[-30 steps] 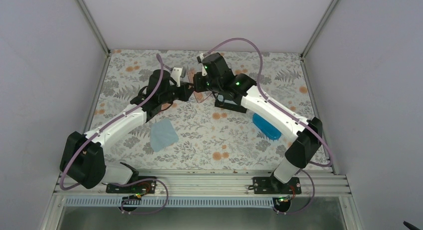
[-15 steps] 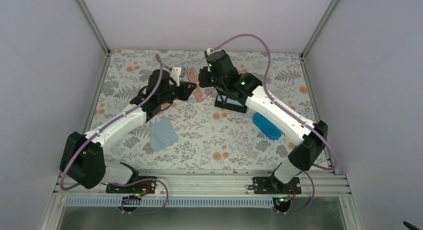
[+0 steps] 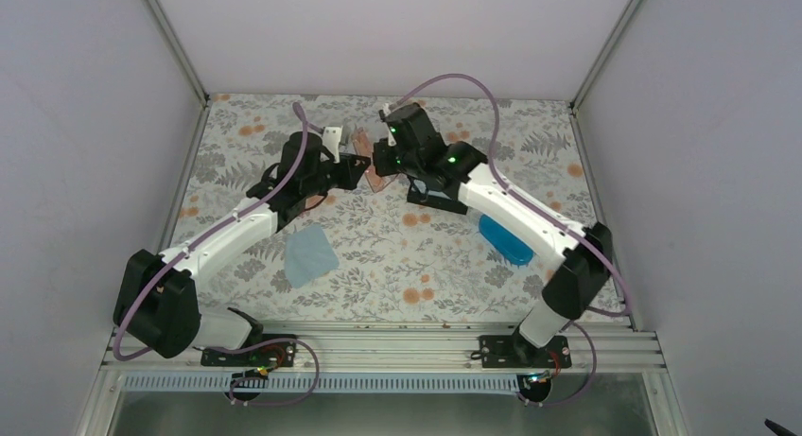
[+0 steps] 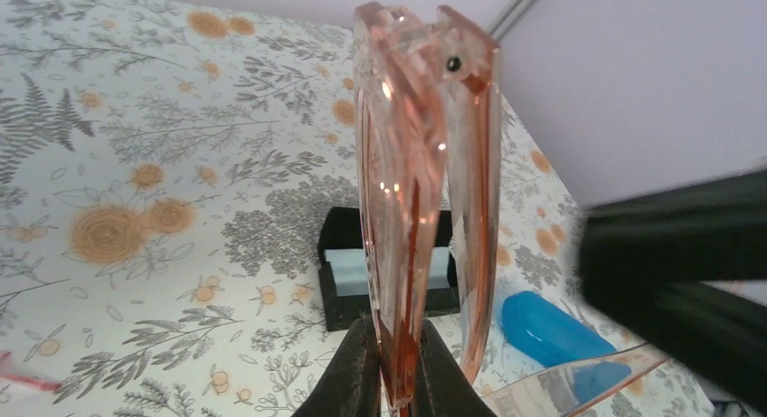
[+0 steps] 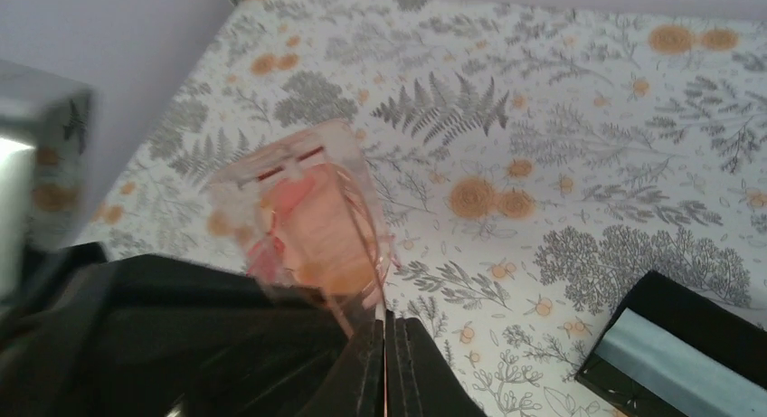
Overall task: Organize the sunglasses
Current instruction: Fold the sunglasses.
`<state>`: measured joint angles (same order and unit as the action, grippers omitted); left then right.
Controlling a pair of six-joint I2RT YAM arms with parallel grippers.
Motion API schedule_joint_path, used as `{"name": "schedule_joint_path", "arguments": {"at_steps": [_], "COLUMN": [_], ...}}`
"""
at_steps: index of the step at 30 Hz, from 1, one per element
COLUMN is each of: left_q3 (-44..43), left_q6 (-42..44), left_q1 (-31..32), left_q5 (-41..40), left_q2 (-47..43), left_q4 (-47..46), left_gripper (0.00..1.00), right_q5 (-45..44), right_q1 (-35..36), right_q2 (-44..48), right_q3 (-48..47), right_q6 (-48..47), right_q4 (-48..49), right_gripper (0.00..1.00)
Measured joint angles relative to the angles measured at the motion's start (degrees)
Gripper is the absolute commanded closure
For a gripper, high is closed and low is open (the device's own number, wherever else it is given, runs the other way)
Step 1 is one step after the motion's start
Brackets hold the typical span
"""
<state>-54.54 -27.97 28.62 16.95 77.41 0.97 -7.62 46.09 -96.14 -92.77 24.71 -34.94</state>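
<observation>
In the top view both arms reach to the upper middle of the frame, and their tips come together there above the flowered table [image 3: 416, 266]. The sunglasses [image 3: 375, 178] are between the two tips, held in the air and not lying on the table.

In the left wrist view the left gripper [image 4: 391, 372] is at the bottom centre. Its dark fingers [image 4: 355, 381] are clenched on the lower end of the pink frame. The sunglasses stand upright from them and reach almost to the top edge of the frame. One thin side arm of the sunglasses goes out toward the lower right, where it looks blurred. Behind the sunglasses, in the centre of the frame, a black box [image 4: 342, 281] with a pale blue inside sits on the table. A blue case [image 4: 547, 331] lies at the lower right of it. The right edge of this view is filled by a dark, blurred part of the other arm.

In the right wrist view the right gripper [image 5: 386, 345] is at the bottom centre, and its fingers [image 5: 414, 363] are pressed together on a thin pink side arm of the sunglasses. The lenses are to the upper left of them, out of focus.

In the top view a light blue cloth [image 3: 310, 254] lies left of centre, well apart from the blue case on the right.
</observation>
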Motion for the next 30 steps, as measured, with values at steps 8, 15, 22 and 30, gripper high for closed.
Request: {"name": "schedule_joint_path", "arguments": {"at_steps": [8,15,22,30], "left_q3": [-0.90,-1.40,-1.51,-1.79], "left_q6": [-3.30,-6.60,-7.41,-6.38], "left_q1": [0.07,-0.39,-0.63,-0.81], "left_q5": [-8.33,-9.57,-3.15,4.00], "left_q2": [0.02,0.02,0.02,0.24], "left_q4": [4.44,6.86,6.49,4.26], "left_gripper": [0.98,0.98,0.98,0.98], "right_q5": [1.27,-4.09,0.87,6.51], "right_q1": [0.07,-0.02,-0.04,-0.11], "right_q2": [17.94,22.75,14.49,9.66], "right_q3": [14.91,27.12,26.73,20.57], "right_q6": [-0.22,4.96,6.27,4.87], "right_q4": [8.83,10.69,11.93,15.02], "right_gripper": [0.91,0.91,0.94,0.95]}}
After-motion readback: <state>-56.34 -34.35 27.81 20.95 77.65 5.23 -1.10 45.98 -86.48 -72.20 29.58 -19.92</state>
